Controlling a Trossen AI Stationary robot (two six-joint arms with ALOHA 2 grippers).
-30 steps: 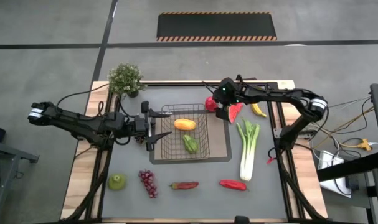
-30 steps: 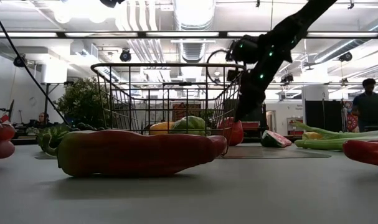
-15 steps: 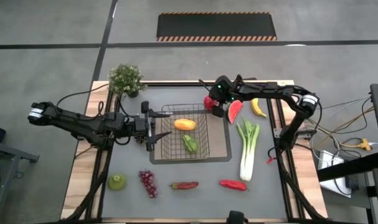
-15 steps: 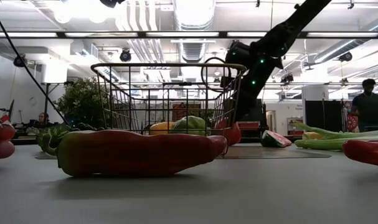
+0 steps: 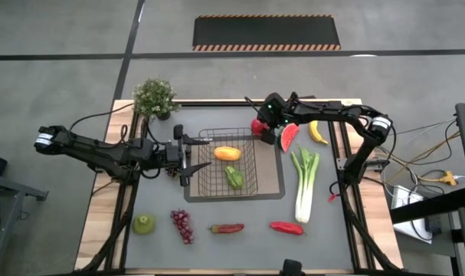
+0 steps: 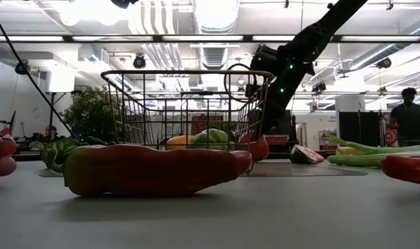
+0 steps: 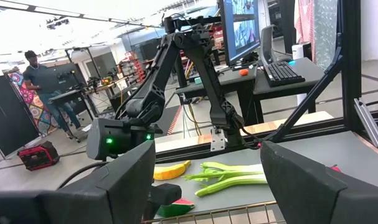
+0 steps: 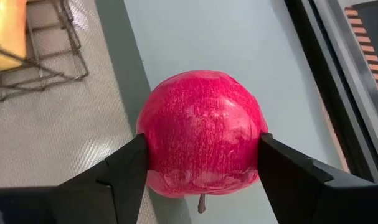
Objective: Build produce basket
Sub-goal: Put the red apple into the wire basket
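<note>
Your left gripper waits with fingers spread at the left wall of the basket, which holds an orange piece and a green bell pepper. Your right gripper pinches the red apple just beyond the basket's far right corner.

My right arm reaches in bent at the elbow, its hand tipped downward with both fingers pressed against a round red apple, while my left arm stretches level, its hand spread wide and gripping nothing.
</note>
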